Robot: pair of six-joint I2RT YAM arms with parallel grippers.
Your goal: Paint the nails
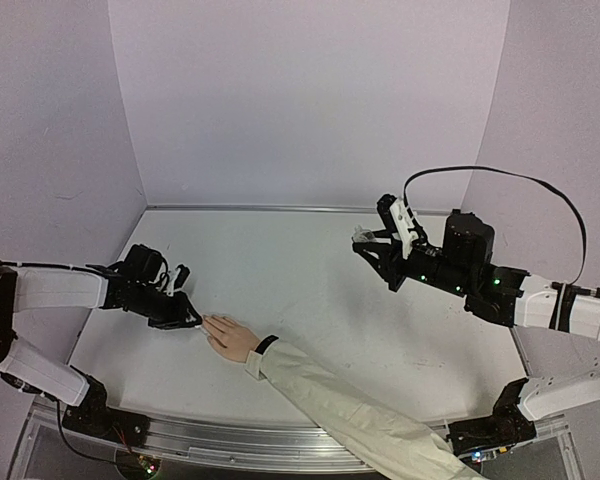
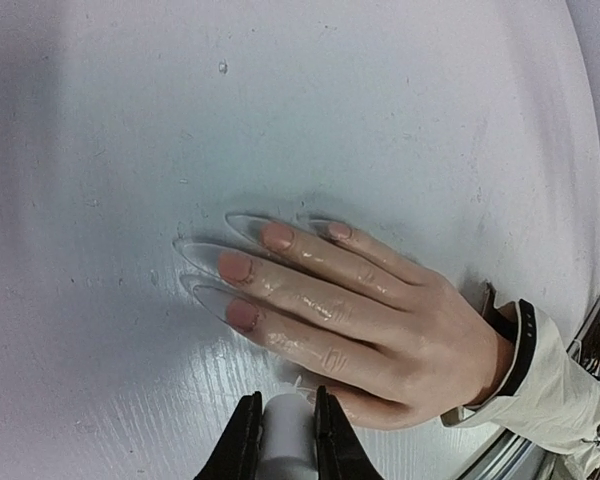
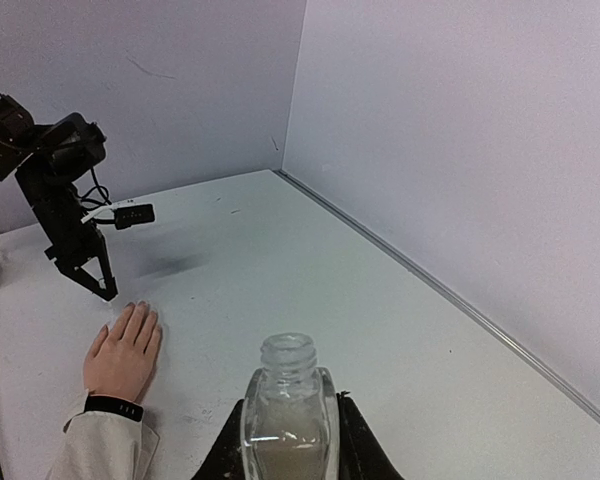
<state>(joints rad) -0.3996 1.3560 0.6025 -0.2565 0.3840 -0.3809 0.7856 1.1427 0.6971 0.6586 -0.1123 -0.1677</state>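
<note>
Your table (image 1: 310,300) is a plain white surface. Seen from above, your right arm (image 1: 500,285) reaches in from 3 o'clock with its forearm near level and held well above the surface. Its right gripper (image 3: 288,445) hangs over the 1 o'clock part of the table. Your left arm (image 1: 60,290) comes in from 9 o'clock, bent at the elbow. It angles its left gripper (image 2: 285,400) down toward 4 o'clock, low over the table and just beside the fingertips.

A cream sleeve (image 1: 350,410) runs in from 5 o'clock to a black wristband (image 1: 266,345). The hand (image 1: 232,338) lies flat and palm down near 7 o'clock, with its fingers together and pointing to 10 o'clock.

The right gripper is clamped on a clear glass bottle (image 3: 286,370), upright with an open neck. The left gripper is clenched on a small white cylinder (image 2: 288,440) near the thumb side of the hand; whether it touches you cannot tell.

The nails (image 2: 235,265) are long, clear and pointed over pink beds, resting on the table at 10 o'clock of the hand.
</note>
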